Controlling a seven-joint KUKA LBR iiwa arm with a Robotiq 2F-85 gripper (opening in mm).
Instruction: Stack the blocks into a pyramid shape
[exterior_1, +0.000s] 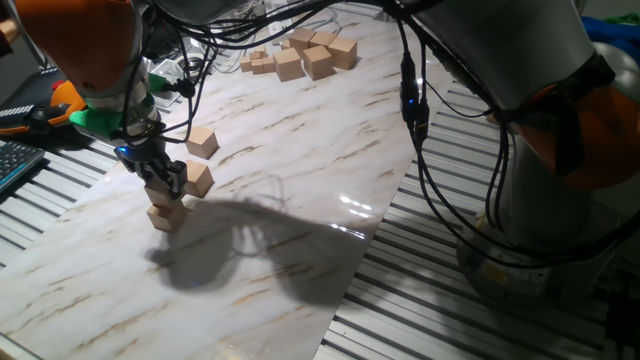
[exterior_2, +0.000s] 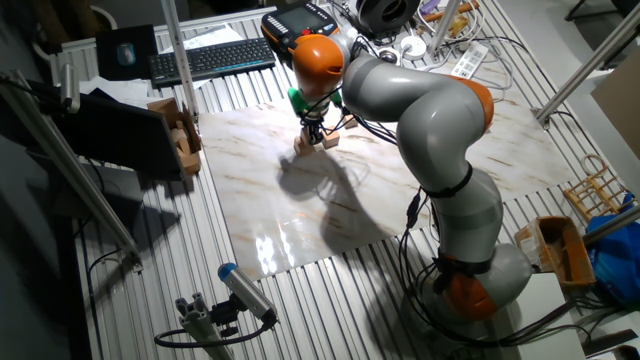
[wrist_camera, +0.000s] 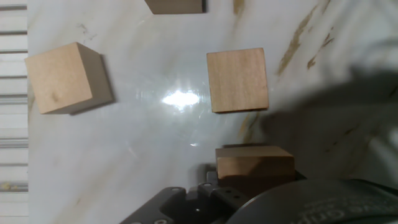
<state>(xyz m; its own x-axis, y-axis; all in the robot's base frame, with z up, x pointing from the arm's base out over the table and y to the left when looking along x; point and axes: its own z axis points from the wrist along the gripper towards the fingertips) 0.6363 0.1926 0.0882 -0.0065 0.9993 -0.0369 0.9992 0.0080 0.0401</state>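
My gripper (exterior_1: 163, 180) holds a block (exterior_1: 160, 190) just above another block (exterior_1: 166, 216) at the marble table's (exterior_1: 300, 200) near left; two loose blocks (exterior_1: 201, 142) sit beside. Off-centre release could topple it.

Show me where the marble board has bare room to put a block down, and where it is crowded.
Free: the wide stretch of the marble board between the far pile of blocks and the near blocks, and the shadowed near half toward the front edge. Crowded: around the tool, which grips a block over another block, with two loose blocks beside it.
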